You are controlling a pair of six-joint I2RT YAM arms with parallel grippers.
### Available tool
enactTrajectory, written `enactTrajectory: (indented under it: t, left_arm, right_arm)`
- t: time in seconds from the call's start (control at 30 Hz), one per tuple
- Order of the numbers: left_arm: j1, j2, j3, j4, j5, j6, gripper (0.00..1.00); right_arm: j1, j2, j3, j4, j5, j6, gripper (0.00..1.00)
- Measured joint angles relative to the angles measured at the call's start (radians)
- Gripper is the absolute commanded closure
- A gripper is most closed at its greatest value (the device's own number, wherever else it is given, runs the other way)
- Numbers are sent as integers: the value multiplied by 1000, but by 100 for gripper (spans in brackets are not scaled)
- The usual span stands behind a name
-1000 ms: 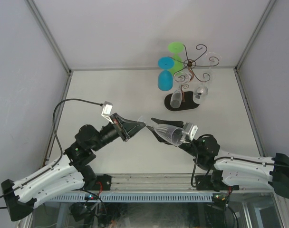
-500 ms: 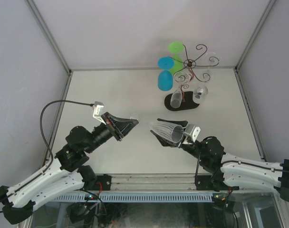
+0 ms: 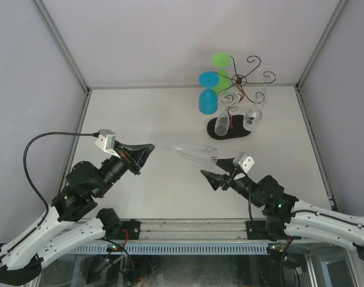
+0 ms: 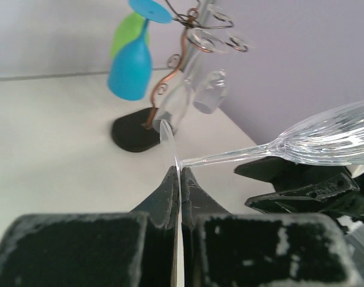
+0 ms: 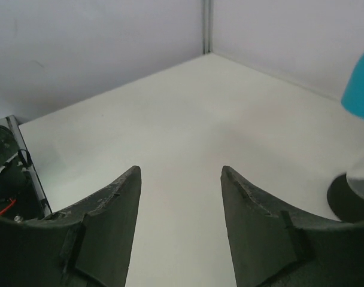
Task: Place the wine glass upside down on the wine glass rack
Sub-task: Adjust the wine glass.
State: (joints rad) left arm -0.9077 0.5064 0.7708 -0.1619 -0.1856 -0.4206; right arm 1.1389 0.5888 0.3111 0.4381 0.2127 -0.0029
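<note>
A clear ribbed wine glass hangs on its side above the table, bowl to the right. My left gripper is shut on the thin foot disc, which stands edge-on between the fingertips; stem and bowl reach away to the right. Below the bowl my right gripper is open, apart from the glass, with only bare table between its fingers. The wine glass rack, thin brown wire with curled arms on a black oval base, stands at the back right.
On the rack hang a blue glass, a green glass and three clear glasses. White enclosure walls close in the table on three sides. The rail with the arm bases runs along the near edge.
My right gripper opened, let go of the glass bowl and drew back toward the near edge. The left arm pulled left, and the glass held by its foot went with it.
</note>
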Motion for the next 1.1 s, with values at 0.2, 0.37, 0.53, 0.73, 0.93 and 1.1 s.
enactTrajectory:
  t: [0.2, 0.37, 0.53, 0.73, 0.93, 1.1]
  left_arm:
    - [0, -45, 38, -128, -128, 113, 100]
    - [0, -56, 42, -230, -213, 178, 100]
    - [0, -59, 42, -299, -268, 224, 100]
    - [0, -71, 42, -334, -310, 250, 100]
    - [0, -71, 42, -343, -321, 276, 100]
    - [0, -69, 41, -344, -317, 336, 100]
  right_arm:
    - [-22, -19, 13, -229, 89, 141, 41]
    - [-74, 27, 48, -380, 89, 234, 33]
    - [-135, 90, 99, -496, 14, 298, 23]
    - [-195, 123, 133, -591, -62, 398, 0]
    - [-290, 122, 158, -633, -169, 433, 0]
    - [-344, 105, 178, -681, -224, 433, 0]
